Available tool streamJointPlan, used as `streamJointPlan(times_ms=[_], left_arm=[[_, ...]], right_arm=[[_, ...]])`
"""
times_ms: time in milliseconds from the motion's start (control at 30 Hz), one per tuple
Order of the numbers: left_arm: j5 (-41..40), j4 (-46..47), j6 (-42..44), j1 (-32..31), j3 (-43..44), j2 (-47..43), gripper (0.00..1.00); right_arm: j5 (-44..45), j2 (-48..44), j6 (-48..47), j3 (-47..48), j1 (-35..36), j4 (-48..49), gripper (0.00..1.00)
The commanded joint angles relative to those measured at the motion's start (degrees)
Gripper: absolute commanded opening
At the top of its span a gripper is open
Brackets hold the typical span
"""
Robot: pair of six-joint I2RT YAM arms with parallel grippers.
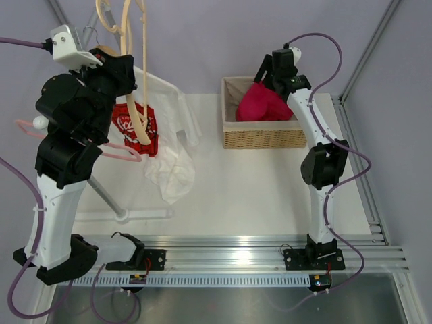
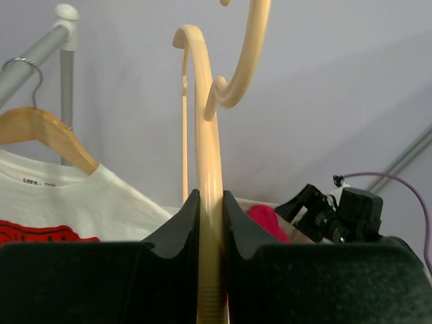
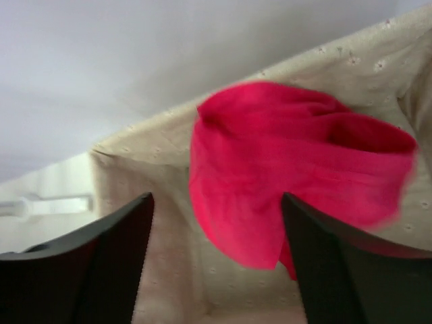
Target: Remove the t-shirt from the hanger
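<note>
2 grippers show: the right gripper (image 3: 216,206) hangs over the basket (image 1: 263,138) with its jaws spread, and the t-shirt (image 1: 262,104) is bunched inside that basket. Well left of the basket, the left gripper (image 2: 210,202) pinches the hanger (image 2: 206,135).

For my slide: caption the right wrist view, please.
Open right gripper over the magenta t-shirt in the lined basket.
</note>
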Motion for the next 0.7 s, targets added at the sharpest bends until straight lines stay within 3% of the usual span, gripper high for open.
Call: streamJointPlan(times_ms=[0, 67, 300, 467, 667], left_arm=[[-9.98, 5.83, -1.42, -0.32, -0.47, 0.06, 0.0], [-10.09, 5.83, -1.69, -1.02, -1.35, -0.29, 0.0], [-9.22, 4.43, -11.53, -7.26, -16.71, -8.37, 0.0], [-2.02, 3.9, -10.57, -7.53, -20.25, -12.59, 0.0], [-1.41, -1.88, -10.48, -7.53, -20.16, -16.37, 0.0]], right_arm=[[1.13, -5.61, -2.75, -7.63, -0.22, 2.41, 0.9], [0.69, -9.46, -5.38, -14.29, -0.31, 6.28, 0.99], [5.79, -15.46, -7.33, -18.72, -0.66, 3.39, 1.0], [6.4, -18.63, -8.83, -21.01, -0.57, 2.86, 0.99], [6.93, -19.77, -8.47, -20.48, -0.57, -1.35, 0.99]])
